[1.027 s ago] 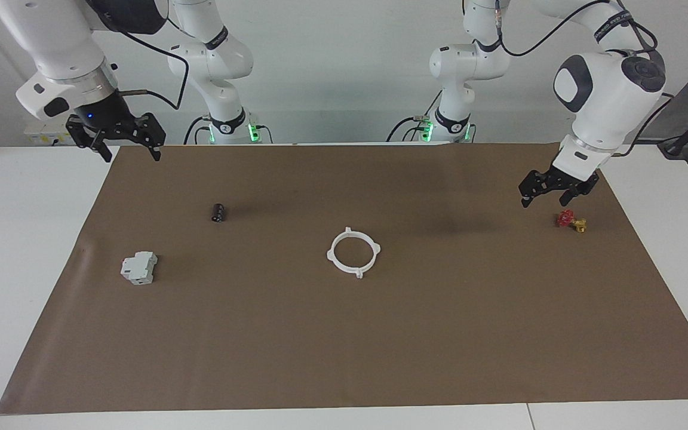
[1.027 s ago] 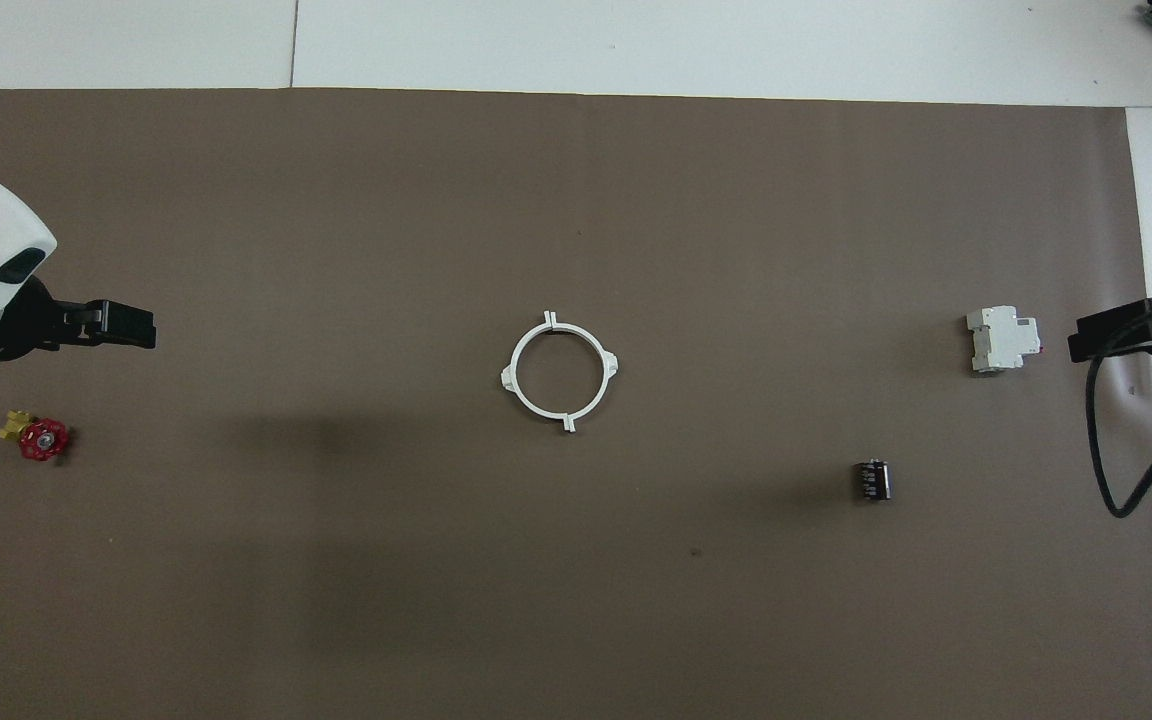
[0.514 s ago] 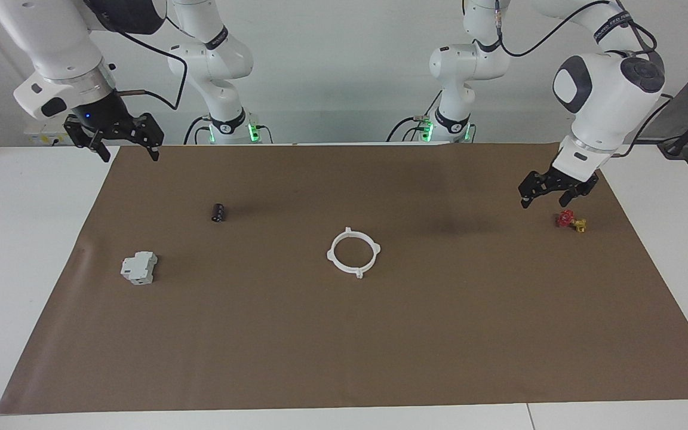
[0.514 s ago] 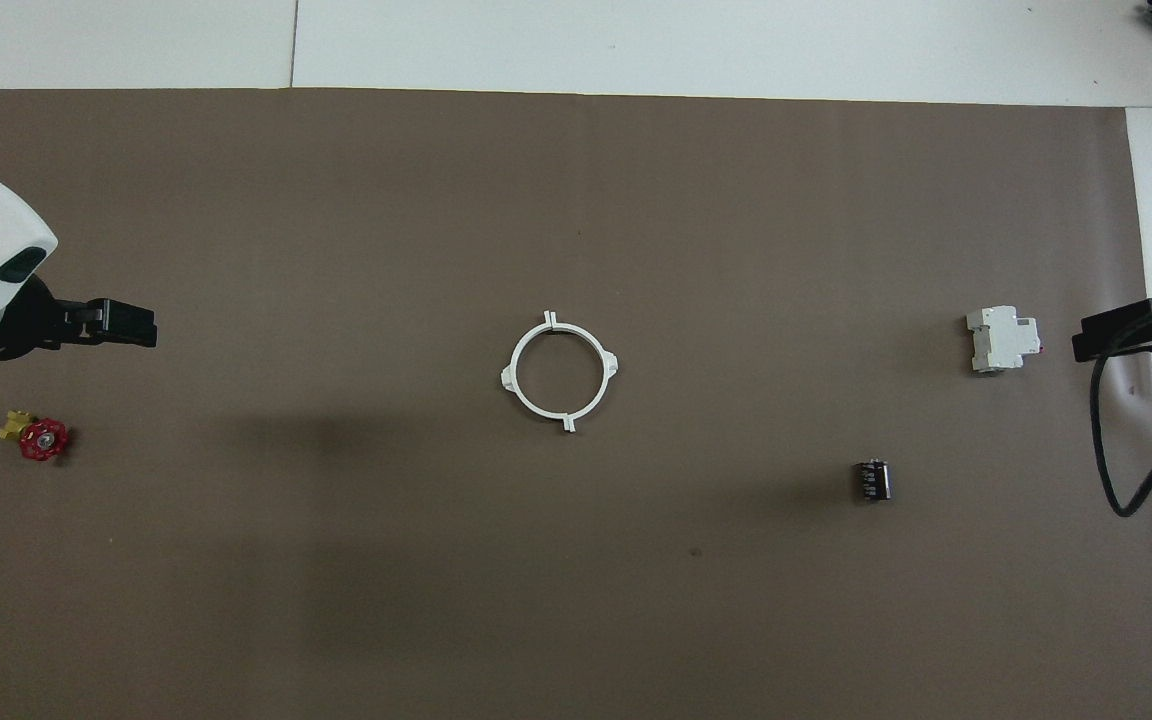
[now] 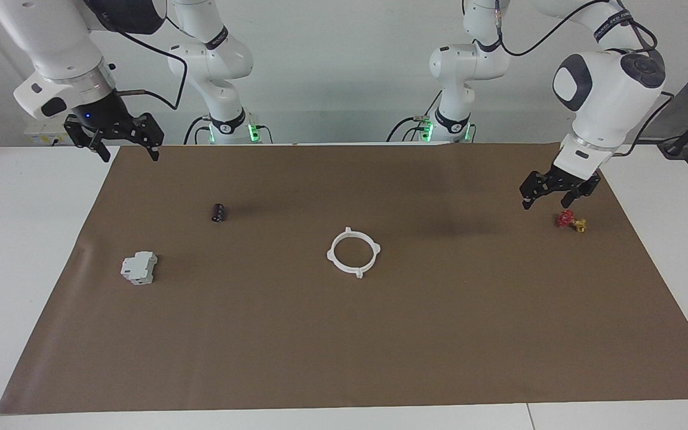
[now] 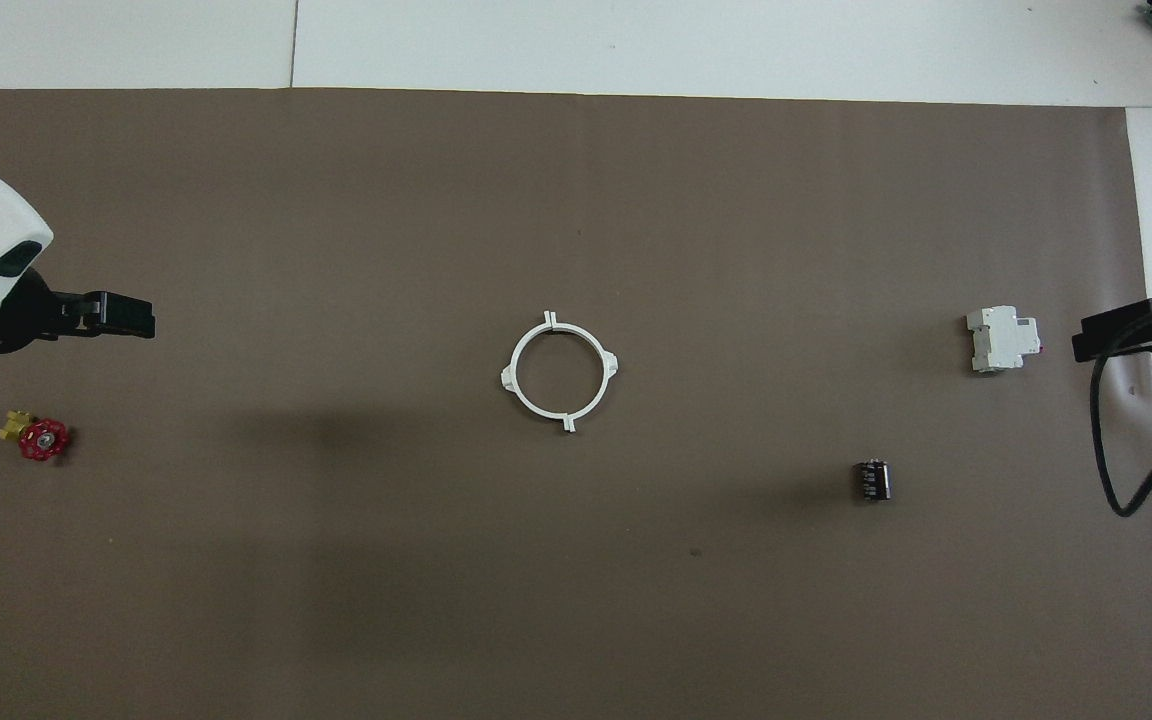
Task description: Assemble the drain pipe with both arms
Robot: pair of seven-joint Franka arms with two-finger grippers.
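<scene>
The drain pipe (image 5: 353, 252) lies mid-tabletop as a closed ring, apparently already joined, though the seams are hard to read. Left end effector (image 5: 550, 196) over the red valve (image 5: 570, 220) and right end effector (image 5: 123, 145) at the mat's edge both hang spread and empty; next likely calls only for parking.

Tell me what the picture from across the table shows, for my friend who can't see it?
A white plastic ring lies in the middle of a brown mat, with no robot touching it. The right gripper hangs open over the mat's corner, and the left gripper hangs open beside a little red valve.
</scene>
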